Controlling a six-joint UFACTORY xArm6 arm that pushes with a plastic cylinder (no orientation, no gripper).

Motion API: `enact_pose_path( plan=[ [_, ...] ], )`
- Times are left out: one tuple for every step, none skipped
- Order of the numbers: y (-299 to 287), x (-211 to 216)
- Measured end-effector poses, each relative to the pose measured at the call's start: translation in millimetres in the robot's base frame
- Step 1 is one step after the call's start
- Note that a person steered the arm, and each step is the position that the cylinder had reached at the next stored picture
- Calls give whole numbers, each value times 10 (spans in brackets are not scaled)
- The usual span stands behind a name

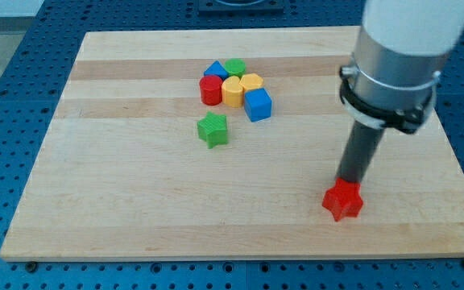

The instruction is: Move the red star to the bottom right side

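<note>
The red star (342, 201) lies on the wooden board (135, 201) in the view's lower right part. My tip (348, 180) stands at the star's upper edge, touching it or very close. The dark rod rises from there into the grey and white arm at the view's top right.
A cluster sits at the board's upper middle: a blue triangular block (215, 70), a green block (235, 67), a red cylinder (210, 90), two yellow blocks (232, 92) (251, 82) and a blue cube (258, 105). A green star (213, 129) lies just below the cluster.
</note>
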State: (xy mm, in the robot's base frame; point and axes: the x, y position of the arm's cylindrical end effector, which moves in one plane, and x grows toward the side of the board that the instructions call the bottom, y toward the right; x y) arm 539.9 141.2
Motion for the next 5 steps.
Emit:
enact_pose_path(
  plan=[
    [3,125],
    [-436,84],
    [-1052,74],
    [-1355,100],
    [-1211,293]
  ],
)
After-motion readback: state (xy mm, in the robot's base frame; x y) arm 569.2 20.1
